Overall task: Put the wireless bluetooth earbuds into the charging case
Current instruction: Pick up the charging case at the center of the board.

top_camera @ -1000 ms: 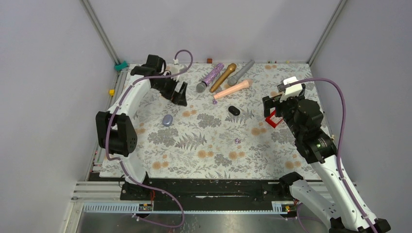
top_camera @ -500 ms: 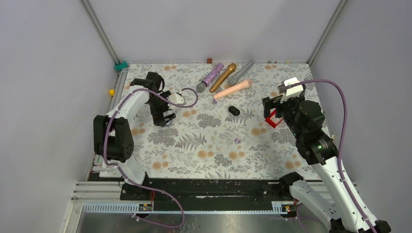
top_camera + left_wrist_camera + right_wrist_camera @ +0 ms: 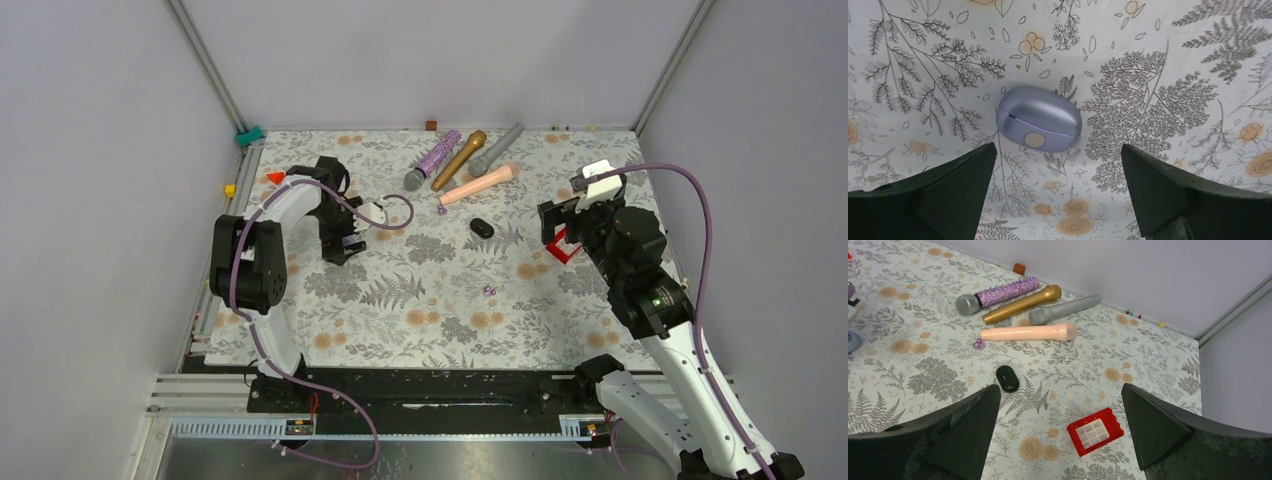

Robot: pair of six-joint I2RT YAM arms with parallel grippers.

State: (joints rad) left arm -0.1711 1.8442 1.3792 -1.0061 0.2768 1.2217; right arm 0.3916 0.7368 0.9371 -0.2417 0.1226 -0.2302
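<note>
**A:** Lavender charging case (image 3: 1039, 125), lid shut, flat on the floral tabletop (image 3: 1173, 60). The left fingers (image 3: 948, 190) are right above it, spread wide, holding nothing.

**B:** Why there?

**A:** Reads as a line-up for a grasp. The case sits between the two tips, not touched, with its long side running roughly finger to finger. My guess is the lid has to come open before any bud goes in.

**B:** Earbuds?

**A:** Purple earbuds (image 3: 488, 291) lie loose mid-tabletop, well apart from that case. Another purple piece (image 3: 979, 344), likely a bud too, is just beside the pink microphone (image 3: 1028, 332). I can't find the black buds, too small to tell.

**B:** Right arm?

**A:** The right fingers (image 3: 948, 435) are wide too, and empty. They hang over the right side near a red block (image 3: 1095, 431). A black case (image 3: 1007, 378) lies closed on the near side of the pink microphone. The arm is probably parked clear so the left one works alone.

**B:** Progress?

**A:** Barely begun, I'd say: buds loose, both lids down.

**B:** Risk?

**A:** It's a smooth pebble shape, so it could squirt out of a pinch.
</note>
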